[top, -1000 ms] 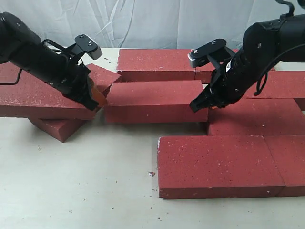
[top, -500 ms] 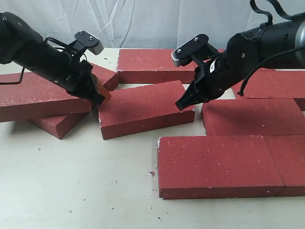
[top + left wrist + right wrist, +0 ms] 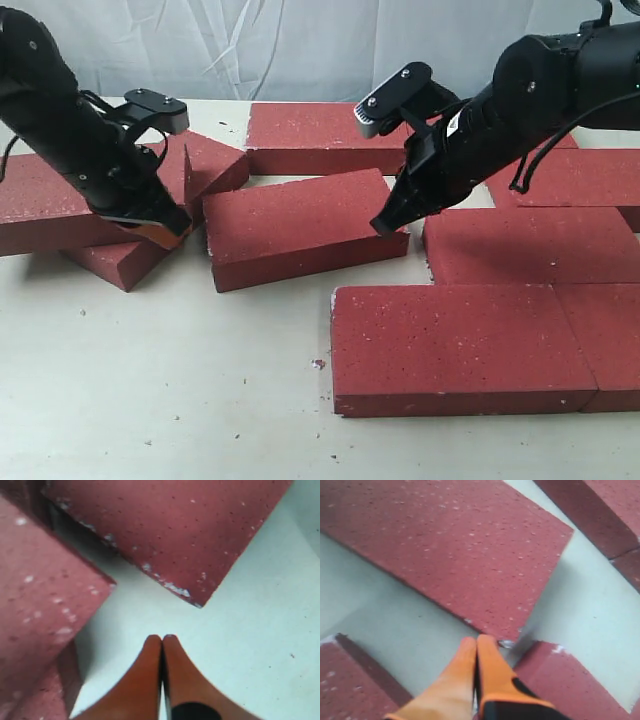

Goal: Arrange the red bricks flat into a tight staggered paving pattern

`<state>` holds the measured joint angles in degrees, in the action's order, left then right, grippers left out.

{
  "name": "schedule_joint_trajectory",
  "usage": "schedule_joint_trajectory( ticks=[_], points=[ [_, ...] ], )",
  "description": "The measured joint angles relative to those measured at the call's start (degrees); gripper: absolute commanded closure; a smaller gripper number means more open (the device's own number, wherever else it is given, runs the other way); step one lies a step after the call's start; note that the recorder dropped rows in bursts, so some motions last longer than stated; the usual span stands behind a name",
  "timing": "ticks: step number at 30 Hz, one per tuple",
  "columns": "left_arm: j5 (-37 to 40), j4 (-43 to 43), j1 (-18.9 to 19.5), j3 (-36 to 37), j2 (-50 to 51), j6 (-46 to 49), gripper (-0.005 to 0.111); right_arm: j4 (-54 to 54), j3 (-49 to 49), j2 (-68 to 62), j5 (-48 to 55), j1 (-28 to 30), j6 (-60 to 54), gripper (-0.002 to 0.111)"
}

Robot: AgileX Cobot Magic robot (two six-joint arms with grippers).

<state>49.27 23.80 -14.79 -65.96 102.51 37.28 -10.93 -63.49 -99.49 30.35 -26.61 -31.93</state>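
Exterior: bricks (image 3: 450, 345) lie on the table (image 3: 180, 390); one skewed brick (image 3: 300, 228) sits between the left gripper (image 3: 155, 230) and the right gripper (image 3: 384, 224). Left wrist: jaws together above bare table, near a brick's corner. Right wrist: jaws together at the skewed brick's corner

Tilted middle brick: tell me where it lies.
Exterior view: the tilted brick lies centre-left, between the left gripper and the right gripper at its right corner.
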Motion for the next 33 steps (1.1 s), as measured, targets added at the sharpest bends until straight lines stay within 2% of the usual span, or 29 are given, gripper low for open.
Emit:
schedule_joint_trajectory(
  ticks=[3,6,10,20,25,33],
  points=[
    [0.9,0.0,-3.1,0.0,0.9,0.0,0.107,-9.5,0.0,-1.5,6.8,-0.9,-15.3,0.109],
    [-1.6,-2.2,-5.0,0.0,1.7,-0.7,0.107,-12.6,0.0,-2.2,7.9,-1.0,-20.1,0.109],
    [-2.5,-5.2,-5.2,0.0,3.5,-3.0,0.107,-13.2,0.0,-3.7,6.1,-1.0,-21.4,0.109],
    [-8.4,-4.6,-5.9,-2.6,8.0,-3.9,0.107,-13.0,0.0,-5.1,1.2,-1.0,-22.0,0.109],
    [-13.3,-3.8,-8.0,-2.9,8.5,-3.9,0.107,-13.0,0.0,-5.1,1.2,-1.0,-22.0,0.109],
    [-16.3,-4.6,-8.0,-2.9,8.5,-3.9,0.107,-9.9,0.0,-5.1,6.5,-1.0,-22.1,0.109]
  ],
)
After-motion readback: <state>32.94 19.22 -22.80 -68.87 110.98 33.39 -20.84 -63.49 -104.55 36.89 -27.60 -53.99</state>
